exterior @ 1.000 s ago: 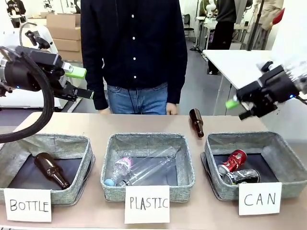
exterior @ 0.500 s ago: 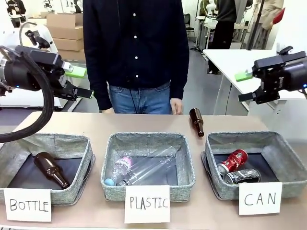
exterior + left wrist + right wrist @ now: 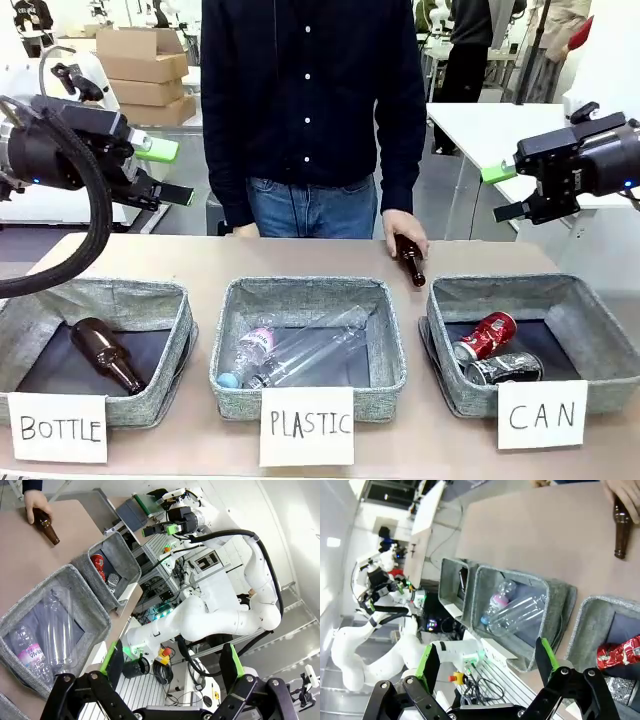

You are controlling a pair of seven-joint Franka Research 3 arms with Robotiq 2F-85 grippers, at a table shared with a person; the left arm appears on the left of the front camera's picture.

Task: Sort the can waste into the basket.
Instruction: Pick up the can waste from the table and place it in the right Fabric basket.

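Cans, a red one and a dark one, already lie in the basket at four o'clock, but sorting isn't finished, with left gripper and right gripper spread wide, empty.

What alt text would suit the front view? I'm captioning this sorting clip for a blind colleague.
Two cans, a red can and a dark can, lie in the grey basket carded "CAN", beside bins carded "PLASTIC" and "BOTTLE". Across the table, a person's hand rests on a brown bottle. Both arms hover raised, jaws open and empty.
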